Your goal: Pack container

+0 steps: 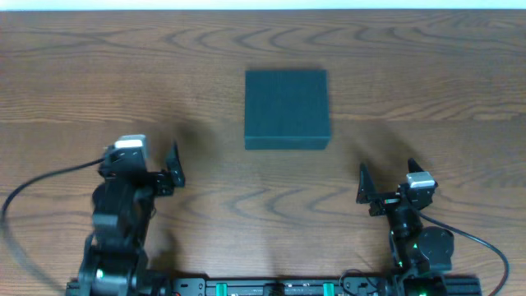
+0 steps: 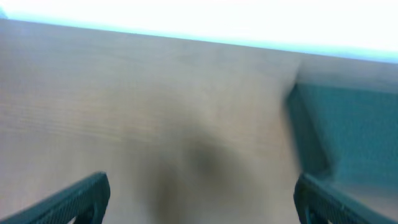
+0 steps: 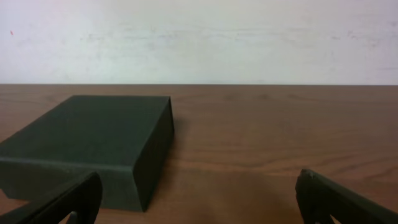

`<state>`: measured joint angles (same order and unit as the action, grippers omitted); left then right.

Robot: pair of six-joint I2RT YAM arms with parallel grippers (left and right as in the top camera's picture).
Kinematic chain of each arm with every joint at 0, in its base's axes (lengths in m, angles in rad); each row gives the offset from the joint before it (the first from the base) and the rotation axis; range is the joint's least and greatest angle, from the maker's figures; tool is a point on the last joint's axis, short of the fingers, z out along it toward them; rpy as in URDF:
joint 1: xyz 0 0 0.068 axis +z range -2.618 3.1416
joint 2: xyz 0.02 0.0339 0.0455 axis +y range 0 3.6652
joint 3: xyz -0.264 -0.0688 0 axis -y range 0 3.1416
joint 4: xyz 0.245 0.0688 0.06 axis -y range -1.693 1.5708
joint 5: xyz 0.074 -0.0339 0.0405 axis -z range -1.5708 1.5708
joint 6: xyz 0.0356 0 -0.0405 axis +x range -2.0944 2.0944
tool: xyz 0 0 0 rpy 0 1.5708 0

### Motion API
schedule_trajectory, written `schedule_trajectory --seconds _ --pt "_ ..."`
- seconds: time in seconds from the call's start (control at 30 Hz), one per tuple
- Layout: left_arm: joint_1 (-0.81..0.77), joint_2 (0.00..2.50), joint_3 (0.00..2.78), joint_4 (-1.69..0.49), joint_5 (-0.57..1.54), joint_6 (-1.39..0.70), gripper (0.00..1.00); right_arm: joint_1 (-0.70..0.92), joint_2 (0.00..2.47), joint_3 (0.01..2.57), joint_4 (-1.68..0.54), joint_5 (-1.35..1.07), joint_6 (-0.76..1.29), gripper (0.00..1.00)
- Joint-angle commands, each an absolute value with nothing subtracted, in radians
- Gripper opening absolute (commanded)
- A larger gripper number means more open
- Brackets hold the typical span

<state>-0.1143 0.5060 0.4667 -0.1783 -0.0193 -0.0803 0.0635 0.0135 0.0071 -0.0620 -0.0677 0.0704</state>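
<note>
The container point(image 1: 287, 108) is a dark teal-green square box lying shut on the wooden table, a little beyond the middle. My left gripper point(image 1: 141, 163) stands open to its near left, apart from it, with nothing between the fingers. My right gripper point(image 1: 388, 177) stands open to its near right, also empty. In the blurred left wrist view the container point(image 2: 354, 130) fills the right side, beyond the open left gripper point(image 2: 202, 186). The right wrist view has the container point(image 3: 93, 137) at the left, ahead of the open right gripper point(image 3: 199, 186).
The wooden table point(image 1: 99, 74) stretches to a pale far edge point(image 1: 263, 5). A black cable point(image 1: 41, 185) loops out from the left arm, and another cable point(image 1: 485, 242) trails from the right arm. A rail point(image 1: 271, 288) runs along the near edge.
</note>
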Motion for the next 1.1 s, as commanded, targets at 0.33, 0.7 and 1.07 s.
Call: schedule_trajectory --seconds 0.33,0.7,1.07 --pt "-0.106 0.104 0.162 0.231 -0.051 0.252 0.95 0.057 0.006 0.005 -0.067 -0.075 0.058 0.99" --pt "-0.027 0.003 0.004 0.155 0.097 0.264 0.95 0.057 0.006 0.005 -0.067 -0.075 0.058 0.99" --pt "-0.026 0.003 0.004 -0.071 0.09 0.203 0.95 0.057 0.006 0.005 -0.067 -0.075 0.058 0.99"
